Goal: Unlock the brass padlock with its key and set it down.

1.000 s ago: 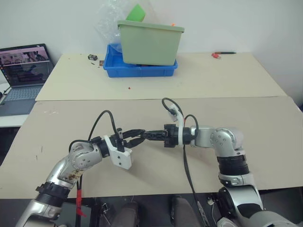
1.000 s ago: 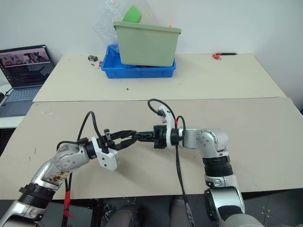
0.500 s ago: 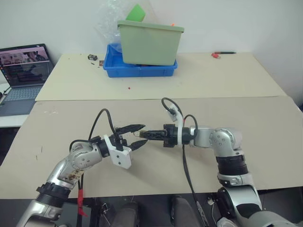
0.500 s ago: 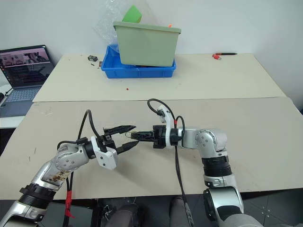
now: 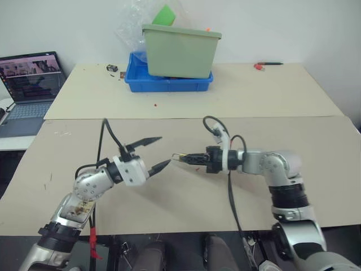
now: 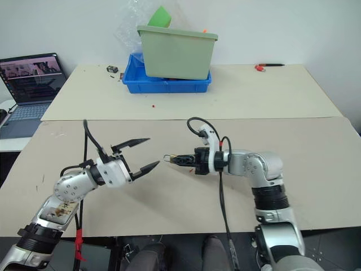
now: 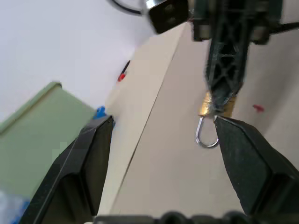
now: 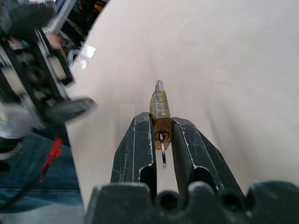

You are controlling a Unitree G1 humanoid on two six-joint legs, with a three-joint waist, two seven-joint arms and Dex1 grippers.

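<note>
My right gripper is shut on the brass padlock, a tiny yellow-gold block pinched between its two black fingers. The thin silvery key sticks out of the padlock's base, back between those fingers. The silvery shackle juts from the padlock's far end toward my left gripper. My left gripper stands open a short way to the left of the padlock, with nothing between its fingers. Both grippers hover above the near table.
On the far table stand a blue tray with a green bin in it, a small dark object and a black pen with a small red piece by it. A laptop sits at the left. A seam runs between the two tables.
My left gripper, shut at the padlock a second ago, has opened wide, rolled and drawn back to the left and up. The right gripper has shifted right, still holding the padlock.
</note>
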